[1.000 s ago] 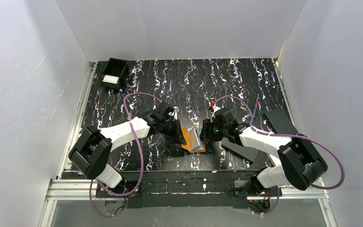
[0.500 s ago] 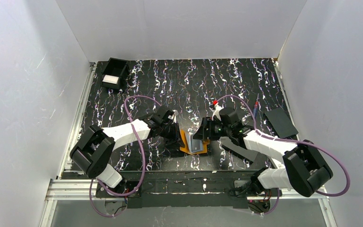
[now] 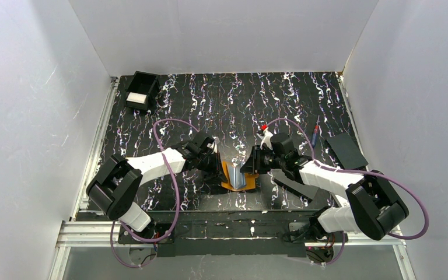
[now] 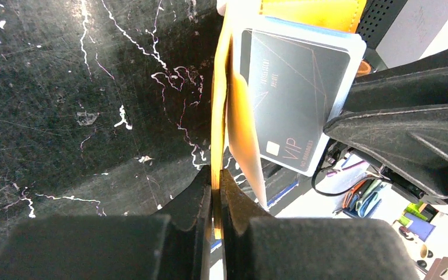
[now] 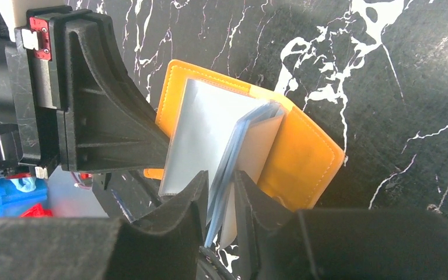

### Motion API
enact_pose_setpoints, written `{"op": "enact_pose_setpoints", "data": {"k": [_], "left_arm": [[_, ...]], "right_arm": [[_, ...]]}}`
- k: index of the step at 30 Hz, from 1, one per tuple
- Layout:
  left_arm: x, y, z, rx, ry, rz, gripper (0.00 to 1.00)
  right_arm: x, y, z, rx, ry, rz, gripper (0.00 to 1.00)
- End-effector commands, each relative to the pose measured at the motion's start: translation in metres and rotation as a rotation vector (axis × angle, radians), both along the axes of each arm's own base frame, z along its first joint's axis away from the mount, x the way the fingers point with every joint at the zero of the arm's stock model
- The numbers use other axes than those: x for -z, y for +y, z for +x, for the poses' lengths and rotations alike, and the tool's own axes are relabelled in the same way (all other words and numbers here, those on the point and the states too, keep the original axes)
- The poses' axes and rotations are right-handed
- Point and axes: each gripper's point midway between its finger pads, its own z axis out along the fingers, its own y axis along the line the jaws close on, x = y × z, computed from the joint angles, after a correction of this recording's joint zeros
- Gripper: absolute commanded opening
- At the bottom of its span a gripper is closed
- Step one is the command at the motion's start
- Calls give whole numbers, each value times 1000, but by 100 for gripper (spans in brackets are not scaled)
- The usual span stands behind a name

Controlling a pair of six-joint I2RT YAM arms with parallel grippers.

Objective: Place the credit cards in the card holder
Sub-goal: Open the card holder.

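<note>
The left pincer (image 4: 216, 185) is clamped narrow on the orange cover of the card holder (image 5: 306, 157), which stands open between both pincers. The right pincer (image 5: 220, 188) pinches some clear sleeves (image 5: 204, 128). One dark card (image 4: 294, 96) sits sleeved just beyond the left pincer. Whether more cards remain cannot be told.

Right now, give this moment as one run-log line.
left gripper: shut on card holder cover | right gripper: shut on its clear sleeves | black card: inside a sleeve
</note>
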Motion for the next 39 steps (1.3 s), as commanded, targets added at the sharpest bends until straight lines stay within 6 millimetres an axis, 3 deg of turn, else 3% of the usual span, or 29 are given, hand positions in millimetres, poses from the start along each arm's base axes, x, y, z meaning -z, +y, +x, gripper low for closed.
{"op": "enact_pose_setpoints", "data": {"k": [1,7,13,15,18,20,23,28,32,39], "left_arm": [[3,6,-5,15,-2,22,8],[-12,17,-4,14,-62,51,40],[-24,37,-2,14,-130,129,62],[-33,37,-1,17,-153,123,66],[-46,33,2,14,-171,94,82],[-55,29,3,2,-186,74,86],[-68,21,4,15,-224,35,83],[-88,-10,-2,80,-219,-99,57],[-93,-23,-2,89,-239,-138,43],[-82,-34,-2,113,-212,-127,37]], "right_arm": [[-2,2,0,-23,-33,16,30],[1,3,-1,-45,-32,17,30],[1,5,-2,-54,-33,25,32],[0,6,-2,-61,-31,32,33],[-1,8,-3,-66,-30,42,35],[-4,9,-2,-68,-32,50,36],[-6,11,-3,-76,-32,57,38],[-8,13,-3,-82,-33,73,38],[-11,15,-4,-89,-36,85,35],[-11,16,-5,-96,-39,91,29]]}}
